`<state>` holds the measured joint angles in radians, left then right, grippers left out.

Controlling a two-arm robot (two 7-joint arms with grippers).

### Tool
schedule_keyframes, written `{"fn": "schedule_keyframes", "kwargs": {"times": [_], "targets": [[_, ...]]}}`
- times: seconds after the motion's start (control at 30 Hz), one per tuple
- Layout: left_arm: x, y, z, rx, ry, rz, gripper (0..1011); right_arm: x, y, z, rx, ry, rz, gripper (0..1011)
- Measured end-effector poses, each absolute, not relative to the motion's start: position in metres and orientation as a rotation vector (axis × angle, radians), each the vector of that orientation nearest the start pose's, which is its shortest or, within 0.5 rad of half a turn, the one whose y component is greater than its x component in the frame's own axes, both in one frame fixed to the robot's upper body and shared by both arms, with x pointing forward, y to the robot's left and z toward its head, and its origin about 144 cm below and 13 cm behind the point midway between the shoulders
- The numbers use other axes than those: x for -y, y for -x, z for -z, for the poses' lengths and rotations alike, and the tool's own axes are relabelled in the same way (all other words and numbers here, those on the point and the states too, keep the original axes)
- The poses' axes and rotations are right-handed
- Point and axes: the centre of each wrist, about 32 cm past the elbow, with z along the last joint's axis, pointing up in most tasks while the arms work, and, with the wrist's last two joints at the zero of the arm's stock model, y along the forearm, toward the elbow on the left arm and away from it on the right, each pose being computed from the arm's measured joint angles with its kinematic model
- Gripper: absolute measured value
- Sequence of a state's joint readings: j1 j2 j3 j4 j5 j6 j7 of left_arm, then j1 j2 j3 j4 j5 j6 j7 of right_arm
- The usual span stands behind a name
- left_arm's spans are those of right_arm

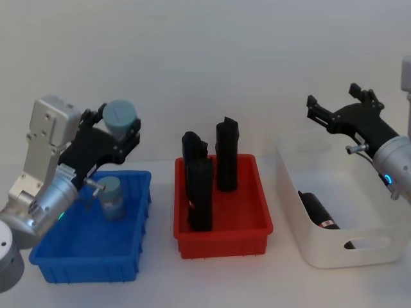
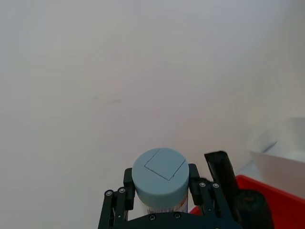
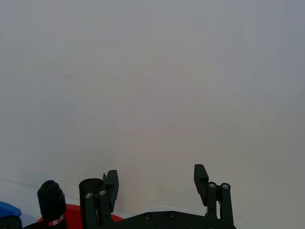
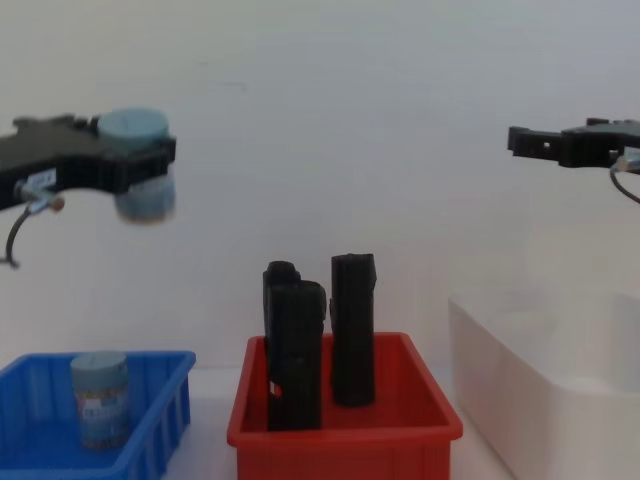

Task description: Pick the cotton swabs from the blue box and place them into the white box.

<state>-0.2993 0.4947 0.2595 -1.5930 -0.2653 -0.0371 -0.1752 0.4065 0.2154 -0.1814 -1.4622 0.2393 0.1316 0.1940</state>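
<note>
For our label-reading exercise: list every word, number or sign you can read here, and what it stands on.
No text can be read.
Cotton swab tub in the blue box: label with red and blue marks, too blurred.
Second tub in the left gripper, above that box: no print legible.
Black cylinder in the white box: red mark, unreadable.
Right gripper, open above the white box: none.

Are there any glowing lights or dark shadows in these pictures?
Head view: soft, even light, no hard shadows; a tiny green light glows on the left arm, a blue light on the right arm. Chest view: the white box almost melts into the pale wall. Left wrist view: no glare on the tub's lid, held in the left gripper.
</note>
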Motion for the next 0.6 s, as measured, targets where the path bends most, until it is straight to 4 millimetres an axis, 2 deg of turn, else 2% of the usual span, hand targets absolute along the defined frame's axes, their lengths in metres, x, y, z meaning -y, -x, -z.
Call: {"fn": "schedule_keyframes", "kwargs": {"times": [0.37, 0.6], "targets": [[-0.268, -0.544, -1.293, 0.520, 0.088, -1.045, 669, 0.238, -0.561, -1.261, 0.157, -0.063, 1.085, 1002], [-0.248, -0.562, -1.310, 0.568, 0.145, -0.956, 669, 0.231, -0.564, -1.255, 0.189, -0.065, 1.057, 1002]]}}
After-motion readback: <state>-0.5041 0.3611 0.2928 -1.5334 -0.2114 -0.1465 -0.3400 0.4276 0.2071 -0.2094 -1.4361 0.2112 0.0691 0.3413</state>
